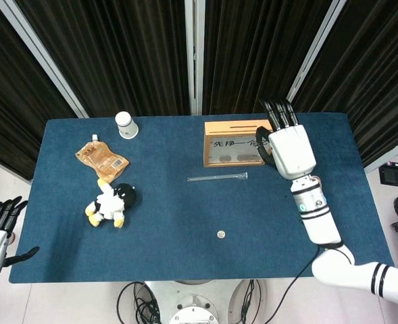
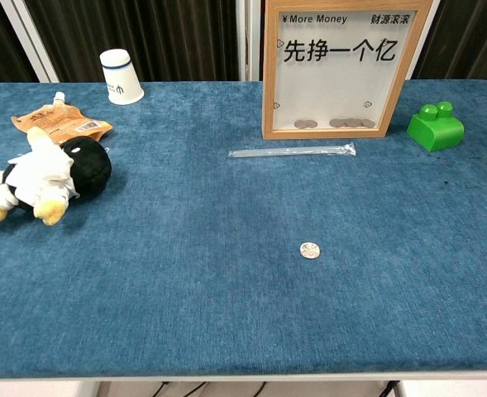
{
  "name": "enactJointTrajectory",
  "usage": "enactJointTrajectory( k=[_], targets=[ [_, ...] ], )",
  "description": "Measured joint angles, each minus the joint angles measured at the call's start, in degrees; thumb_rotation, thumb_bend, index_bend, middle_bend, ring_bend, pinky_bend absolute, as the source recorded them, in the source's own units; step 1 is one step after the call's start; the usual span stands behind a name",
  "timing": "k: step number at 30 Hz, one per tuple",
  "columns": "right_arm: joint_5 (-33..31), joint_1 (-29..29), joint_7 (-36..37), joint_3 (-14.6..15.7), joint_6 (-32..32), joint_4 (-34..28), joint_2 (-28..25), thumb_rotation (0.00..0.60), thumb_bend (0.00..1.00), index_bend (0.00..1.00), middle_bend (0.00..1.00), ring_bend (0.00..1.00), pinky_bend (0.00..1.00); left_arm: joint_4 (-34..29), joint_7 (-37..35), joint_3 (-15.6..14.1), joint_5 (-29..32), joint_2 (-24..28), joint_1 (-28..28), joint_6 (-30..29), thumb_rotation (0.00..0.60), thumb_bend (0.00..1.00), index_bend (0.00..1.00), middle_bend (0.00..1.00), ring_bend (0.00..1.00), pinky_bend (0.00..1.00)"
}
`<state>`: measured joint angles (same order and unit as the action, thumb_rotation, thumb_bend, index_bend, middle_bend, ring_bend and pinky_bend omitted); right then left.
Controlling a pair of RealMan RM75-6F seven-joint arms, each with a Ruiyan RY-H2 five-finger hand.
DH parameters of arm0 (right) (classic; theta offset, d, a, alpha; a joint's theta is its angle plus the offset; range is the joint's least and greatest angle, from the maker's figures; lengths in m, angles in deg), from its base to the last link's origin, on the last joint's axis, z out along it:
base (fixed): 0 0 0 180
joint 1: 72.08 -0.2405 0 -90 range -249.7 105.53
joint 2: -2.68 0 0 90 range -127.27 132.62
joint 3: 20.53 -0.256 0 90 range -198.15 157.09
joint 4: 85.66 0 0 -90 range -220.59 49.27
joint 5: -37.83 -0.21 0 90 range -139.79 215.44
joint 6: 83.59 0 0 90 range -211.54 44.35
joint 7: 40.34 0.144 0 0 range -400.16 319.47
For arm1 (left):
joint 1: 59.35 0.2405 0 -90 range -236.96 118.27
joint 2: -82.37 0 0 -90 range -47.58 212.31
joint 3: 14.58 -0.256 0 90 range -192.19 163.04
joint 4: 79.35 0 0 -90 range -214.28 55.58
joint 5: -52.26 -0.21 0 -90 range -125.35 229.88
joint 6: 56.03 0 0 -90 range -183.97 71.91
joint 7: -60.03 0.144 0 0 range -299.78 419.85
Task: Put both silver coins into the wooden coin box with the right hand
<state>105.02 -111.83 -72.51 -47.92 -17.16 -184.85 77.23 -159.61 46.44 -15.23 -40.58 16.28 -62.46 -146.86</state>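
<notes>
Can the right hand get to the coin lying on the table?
Probably yes. The silver coin lies alone on bare blue cloth with nothing near it. The right hand is up by the wooden coin box now, so it must come back down first.
</notes>
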Motion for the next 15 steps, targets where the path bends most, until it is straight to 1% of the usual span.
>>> enactJointTrajectory(
  k=[6,10,15],
  targets=[
    [-16.41,-8.22,-9.81,-3.53,-3.81,3.16,0.68,0.6,0.37,0.79,0.04,0.0,0.0,0.81,-1.41,-0.12,0.2,0.39,0.15,0.05,0.6,0.08,0.06,0.01,0.0,0.0],
    [-26.74,-12.89,-15.27,-4.59,-4.72,5.58,1.29,0.6,0.37,0.79,0.04,0.0,0.0,1.36,-2.25,0.06,0.41,0.44,0.16,-0.08,0.6,0.09,0.06,0.01,0.0,0.0],
    [-40.01,-18.43,-21.12,-5.29,-4.14,9.3,2.67,0.6,0.36,0.8,0.05,0.0,0.0,1.55,-2.81,0.12,0.59,0.84,-0.07,0.37,0.6,0.08,0.06,0.01,0.0,0.0]
  ],
)
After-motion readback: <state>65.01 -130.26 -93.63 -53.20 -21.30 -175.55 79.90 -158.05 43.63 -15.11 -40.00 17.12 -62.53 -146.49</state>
